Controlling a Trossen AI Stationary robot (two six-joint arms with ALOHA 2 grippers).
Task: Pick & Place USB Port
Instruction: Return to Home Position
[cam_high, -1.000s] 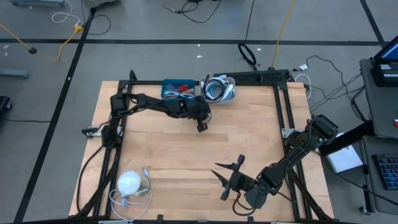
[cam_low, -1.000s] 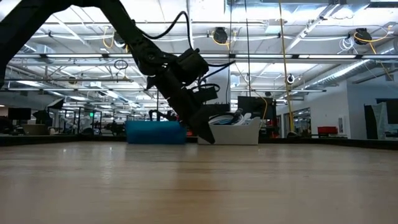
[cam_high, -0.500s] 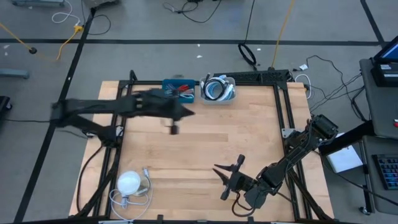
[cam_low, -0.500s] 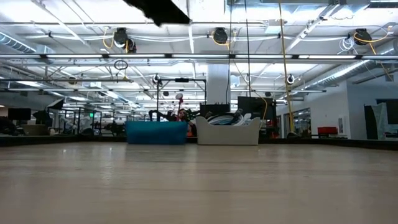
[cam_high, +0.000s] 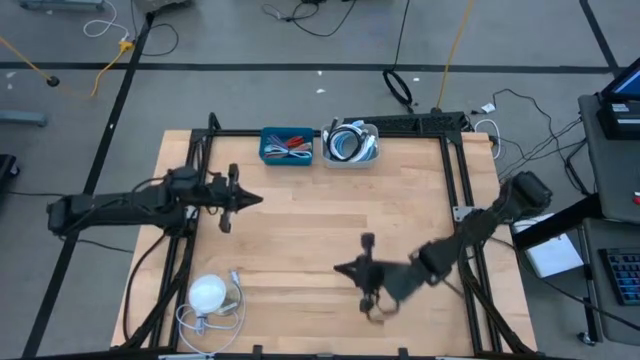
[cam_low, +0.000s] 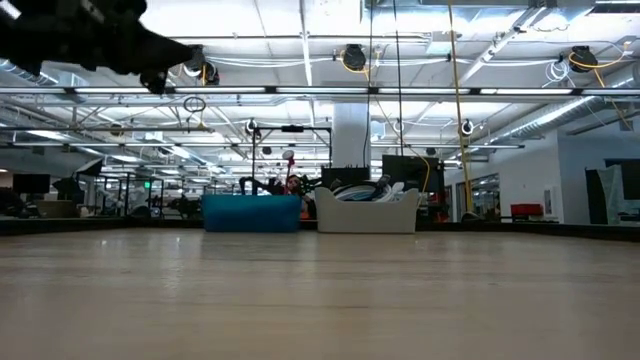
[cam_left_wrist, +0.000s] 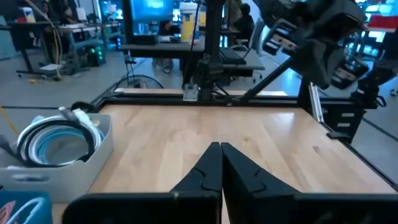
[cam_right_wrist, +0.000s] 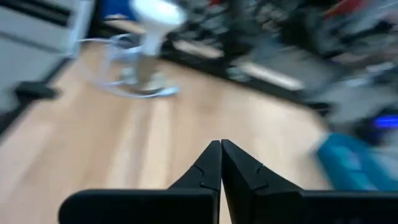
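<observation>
Table (cam_high: 300, 240) bears one gray bin (cam_high: 350, 162), one blue bin (cam_high: 288, 160).

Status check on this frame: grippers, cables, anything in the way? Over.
Left gripper shut, empty, by left edge. Right gripper shut, empty, far from bin. Cables coiled in gray bin. White corded device in left corner opposite bin, apart from arms.

Both arms reach inward, left gripper (cam_high: 250, 200) and right gripper (cam_high: 342, 268) closed.

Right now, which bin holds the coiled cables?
The gray bin, right of the blue bin in the high view; coiled cables fill it, while the blue one holds red items.
</observation>
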